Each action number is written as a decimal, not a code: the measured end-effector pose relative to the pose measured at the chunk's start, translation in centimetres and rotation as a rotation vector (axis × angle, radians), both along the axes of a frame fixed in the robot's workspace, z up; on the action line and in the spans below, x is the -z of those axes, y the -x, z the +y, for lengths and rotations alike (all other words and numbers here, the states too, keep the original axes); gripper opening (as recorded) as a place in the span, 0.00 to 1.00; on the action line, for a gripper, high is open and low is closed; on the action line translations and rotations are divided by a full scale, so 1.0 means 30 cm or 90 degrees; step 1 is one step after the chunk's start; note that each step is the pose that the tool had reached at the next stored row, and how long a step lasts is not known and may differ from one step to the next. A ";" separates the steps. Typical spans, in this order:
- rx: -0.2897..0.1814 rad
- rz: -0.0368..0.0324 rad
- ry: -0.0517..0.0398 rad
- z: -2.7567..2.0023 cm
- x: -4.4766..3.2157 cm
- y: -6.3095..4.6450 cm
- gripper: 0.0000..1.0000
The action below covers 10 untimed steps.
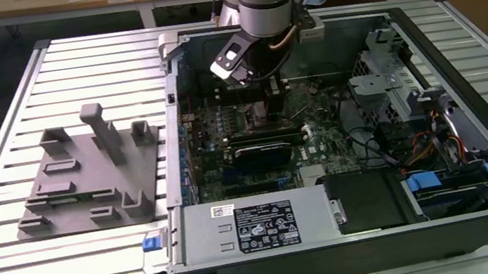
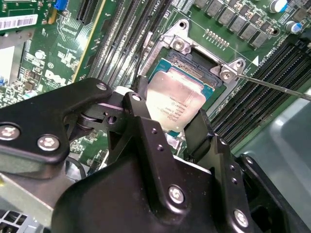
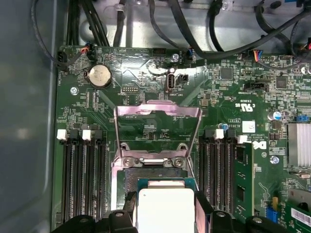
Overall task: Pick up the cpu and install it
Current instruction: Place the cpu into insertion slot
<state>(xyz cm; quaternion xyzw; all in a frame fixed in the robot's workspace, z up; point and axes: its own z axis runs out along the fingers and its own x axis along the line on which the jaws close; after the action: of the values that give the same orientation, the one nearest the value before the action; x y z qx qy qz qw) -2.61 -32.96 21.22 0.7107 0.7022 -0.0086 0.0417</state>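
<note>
While claw (image 2: pixel 169 115) grips cpu (image 2: pixel 179 97), it seemingly lies flat

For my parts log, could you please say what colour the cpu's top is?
The cpu is pale silver; see second wrist view.

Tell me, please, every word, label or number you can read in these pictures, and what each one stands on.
None can be quoted with confidence.
The cpu: fine lines printed on its lid, too small to read.
Grey power supply: label print too small to read.
Motherboard: white markings and stickers, too small to read.
</note>
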 end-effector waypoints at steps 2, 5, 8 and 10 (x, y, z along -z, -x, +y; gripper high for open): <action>-0.002 0.0000 -0.0001 0.005 0.003 0.000 0.55; -0.006 -0.0001 0.0000 0.009 0.011 -0.001 0.55; -0.006 -0.0001 0.0006 0.010 0.021 -0.002 0.55; -0.006 0.0000 0.0008 0.010 0.022 -0.002 0.55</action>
<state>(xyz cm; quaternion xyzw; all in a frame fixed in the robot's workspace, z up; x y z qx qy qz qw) -2.54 -32.67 20.57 0.7073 0.7056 -0.0088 0.0422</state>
